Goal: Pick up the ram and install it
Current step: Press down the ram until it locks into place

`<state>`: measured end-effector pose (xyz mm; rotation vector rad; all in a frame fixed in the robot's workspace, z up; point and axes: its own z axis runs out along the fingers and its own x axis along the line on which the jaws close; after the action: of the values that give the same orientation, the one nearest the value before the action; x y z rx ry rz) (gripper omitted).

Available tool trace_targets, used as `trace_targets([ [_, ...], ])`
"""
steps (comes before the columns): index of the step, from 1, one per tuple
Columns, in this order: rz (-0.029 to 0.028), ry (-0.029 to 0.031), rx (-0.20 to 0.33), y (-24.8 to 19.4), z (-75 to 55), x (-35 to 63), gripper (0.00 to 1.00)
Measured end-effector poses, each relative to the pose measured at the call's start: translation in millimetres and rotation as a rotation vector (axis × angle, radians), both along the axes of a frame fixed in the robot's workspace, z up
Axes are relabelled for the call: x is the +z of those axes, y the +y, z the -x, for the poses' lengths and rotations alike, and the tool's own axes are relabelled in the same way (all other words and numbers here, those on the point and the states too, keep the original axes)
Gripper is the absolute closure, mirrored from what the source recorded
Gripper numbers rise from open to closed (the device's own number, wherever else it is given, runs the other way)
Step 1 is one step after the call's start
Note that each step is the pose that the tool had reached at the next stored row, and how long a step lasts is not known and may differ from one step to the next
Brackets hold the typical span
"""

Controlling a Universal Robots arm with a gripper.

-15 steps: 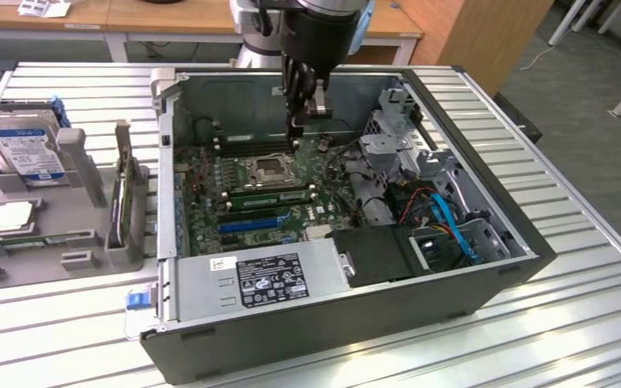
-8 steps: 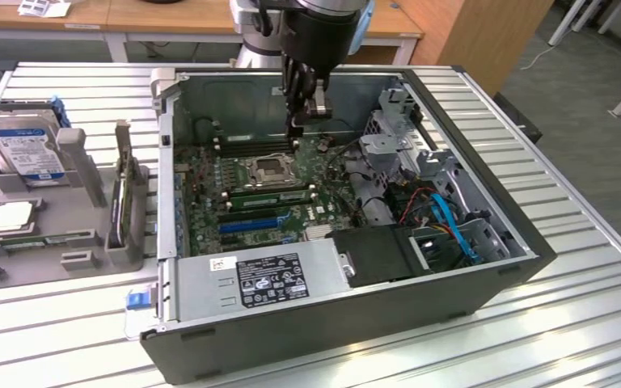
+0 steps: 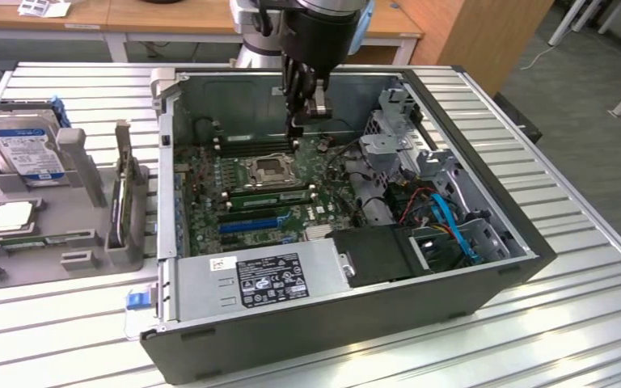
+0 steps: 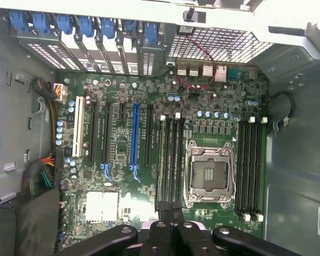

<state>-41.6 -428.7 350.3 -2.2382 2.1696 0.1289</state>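
A long thin green ram appears to stand on edge in a memory slot beside the CPU socket on the motherboard, inside the open computer case. My gripper hangs above the motherboard, over one end of the memory slots on the near side of the socket, apart from the ram. Its fingers are shut with nothing between them. In the wrist view my gripper sits over one end of the black memory slots next to the CPU socket. From straight above I cannot make out the ram among those slots.
A grey fixture at the exterior view's left holds a hard drive and a CPU. Inside the case are a long blue expansion slot, the power supply, blue cables and a drive cage.
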Motion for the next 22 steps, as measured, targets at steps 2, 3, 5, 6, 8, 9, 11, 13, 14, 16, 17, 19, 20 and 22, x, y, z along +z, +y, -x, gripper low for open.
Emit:
trace_targets([
  [2, 0.0002, 0.0001, -0.032, 0.0, -0.1, 0.1, 0.89],
  [3, 0.0001, 0.0, -0.05, 0.0, -0.1, 0.1, 0.89],
  [5, 0.0, 0.0, -0.086, 0.0, 0.0, 0.0, 0.89],
  [6, 0.0, 0.0, -0.104, 0.0, 0.0, 0.0, 0.89],
  [8, 0.0, 0.0, -0.141, 0.0, 0.0, 0.0, 0.89],
  [9, -0.0001, 0.0, -0.159, 0.0, 0.0, 0.0, 0.89],
  [11, -0.0001, 0.0, -0.195, 0.0, 0.0, 0.0, 0.89],
  [13, -0.0001, 0.0, -0.231, 0.0, 0.0, 0.0, 0.89],
  [14, 0.0, 0.0, -0.251, 0.0, 0.0, 0.0, 0.89],
  [16, 0.0, 0.0, -0.287, 0.0, 0.0, 0.0, 0.89],
  [17, 0.0, 0.0, -0.305, 0.0, 0.0, 0.0, 0.89],
  [19, -0.0001, 0.0, -0.341, 0.0, 0.0, 0.0, 0.89],
  [20, 0.0, 0.0, -0.359, 0.0, 0.0, 0.0, 0.89],
  [22, 0.0, 0.0, -0.395, 0.0, 0.0, 0.0, 0.89],
])
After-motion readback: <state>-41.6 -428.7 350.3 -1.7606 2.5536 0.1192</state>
